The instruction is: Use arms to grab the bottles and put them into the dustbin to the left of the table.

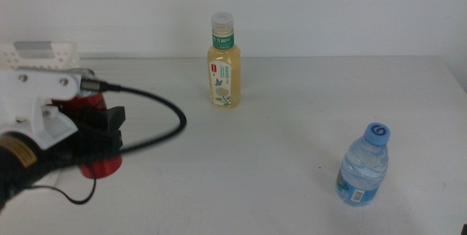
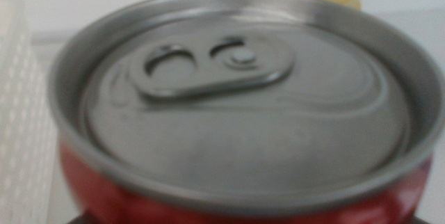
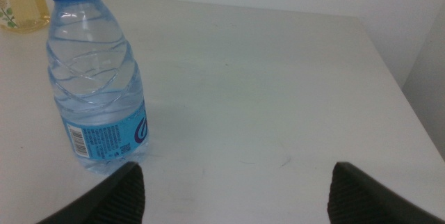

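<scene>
A red soda can point(image 1: 103, 168) is up off the table at the left, and my left gripper point(image 1: 106, 134) is shut on it, one black jaw crossing its front. The can's silver top point(image 2: 236, 99) fills the left wrist view and hides the jaws there. A yellow tea bottle point(image 1: 224, 63) with a white cap stands upright at the back middle. At the front right stands a clear water bottle point(image 1: 363, 166) with a blue cap. My right gripper point(image 3: 243, 200) is open, with the water bottle point(image 3: 94, 92) just beyond and beside one jaw. The white perforated dustbin point(image 1: 40, 51) sits at the far left.
A thick black cable point(image 1: 157, 129) loops from the left arm over the table. The dustbin wall point(image 2: 21, 120) is close beside the can. The table's right edge point(image 3: 410, 106) runs near the right gripper. A white wall rises behind the table.
</scene>
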{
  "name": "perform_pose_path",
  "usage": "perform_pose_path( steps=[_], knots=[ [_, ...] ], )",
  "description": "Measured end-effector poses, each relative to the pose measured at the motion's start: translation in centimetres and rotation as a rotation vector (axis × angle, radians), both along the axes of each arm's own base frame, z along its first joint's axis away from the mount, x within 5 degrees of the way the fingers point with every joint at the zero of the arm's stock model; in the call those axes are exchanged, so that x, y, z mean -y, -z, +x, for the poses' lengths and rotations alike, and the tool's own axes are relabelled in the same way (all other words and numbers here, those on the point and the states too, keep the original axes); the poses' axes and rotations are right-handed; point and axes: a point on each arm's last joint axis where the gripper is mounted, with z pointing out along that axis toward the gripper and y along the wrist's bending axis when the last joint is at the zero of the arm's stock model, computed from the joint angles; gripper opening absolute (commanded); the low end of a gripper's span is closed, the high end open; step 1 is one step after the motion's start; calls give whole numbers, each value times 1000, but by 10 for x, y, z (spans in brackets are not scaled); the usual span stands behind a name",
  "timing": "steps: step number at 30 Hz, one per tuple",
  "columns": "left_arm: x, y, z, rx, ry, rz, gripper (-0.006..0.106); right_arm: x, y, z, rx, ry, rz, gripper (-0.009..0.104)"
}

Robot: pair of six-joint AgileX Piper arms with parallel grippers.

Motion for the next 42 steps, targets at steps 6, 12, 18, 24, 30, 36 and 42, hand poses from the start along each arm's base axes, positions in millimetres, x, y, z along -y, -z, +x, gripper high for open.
perform_pose_path(
  steps=[6,12,18,24,30,36,42],
  knots=[
    [1,-29,6,-186,-16,42,-5,0,0,0,0,0,0,96],
    [-14,-67,14,-250,-70,65,-5,0,0,0,0,0,0,96],
    [-52,-95,25,-372,-205,92,-5,0,0,0,0,0,0,96],
    [-85,-109,45,-491,-283,113,-5,0,0,0,0,0,0,96],
    [-103,-107,76,-567,-233,107,-5,0,0,0,0,0,0,96],
    [-122,-103,112,-644,-195,105,-5,0,0,0,0,0,0,96],
    [-154,-98,138,-705,-218,96,-5,0,0,0,0,0,0,96]
  ],
)
